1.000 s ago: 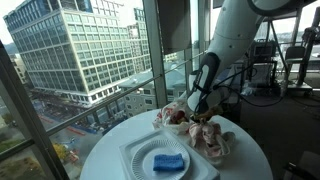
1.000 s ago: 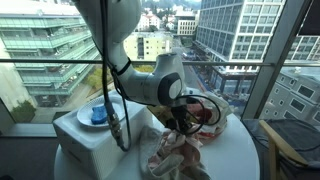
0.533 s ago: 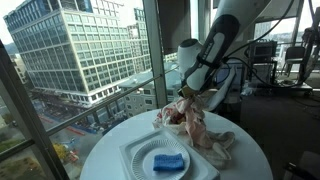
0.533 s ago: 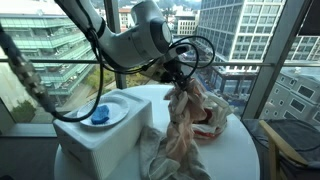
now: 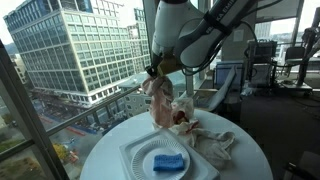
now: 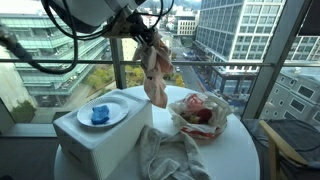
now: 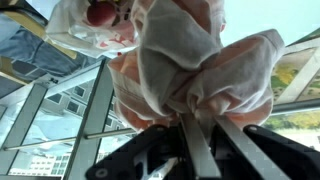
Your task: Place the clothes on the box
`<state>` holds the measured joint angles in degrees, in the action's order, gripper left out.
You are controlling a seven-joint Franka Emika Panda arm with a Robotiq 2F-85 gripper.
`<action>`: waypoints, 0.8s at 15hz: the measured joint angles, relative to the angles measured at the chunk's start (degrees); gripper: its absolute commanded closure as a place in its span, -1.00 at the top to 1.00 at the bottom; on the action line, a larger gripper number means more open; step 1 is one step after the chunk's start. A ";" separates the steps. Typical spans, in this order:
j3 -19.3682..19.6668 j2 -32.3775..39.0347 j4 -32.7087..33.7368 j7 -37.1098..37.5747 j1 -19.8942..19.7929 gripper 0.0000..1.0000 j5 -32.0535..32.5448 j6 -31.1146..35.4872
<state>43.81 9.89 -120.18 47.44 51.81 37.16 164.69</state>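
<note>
Carrying step. At the table's [image 5: 104, 158] near edge stands the box [image 5: 131, 150], its top filled by a plate [image 5: 146, 158] with a blue sponge [image 5: 170, 161]; above its far side one garment [image 5: 158, 102] hangs clear, its gathered top clamped in the gripper [image 5: 154, 72]; other clothes [image 5: 196, 128] lie mid-table; next, I judge: shift over the box, lower, release; the arm reaches in high, wrist down.

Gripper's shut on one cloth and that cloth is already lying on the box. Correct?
Not quite. The gripper is shut on the cloth, but the cloth hangs in the air from it; it is not lying on the box. Both exterior views show this. The box top holds only the plate with the blue sponge.
</note>
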 measured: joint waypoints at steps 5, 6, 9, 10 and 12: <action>-9.14 -8.08 -3.05 -2.80 5.74 -0.93 -1.14 -8.80; -13.79 -8.53 -4.24 -3.54 3.49 -0.93 -2.23 -10.68; -26.79 -7.70 -8.00 -5.25 -5.84 -0.93 -3.25 -12.22; -30.24 -6.99 -8.93 -5.76 -9.01 -0.72 -3.25 -12.18; -35.68 -5.59 -10.10 -6.76 -14.81 -0.21 -3.02 -12.08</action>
<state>8.13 4.30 -130.28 40.68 36.99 34.13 152.61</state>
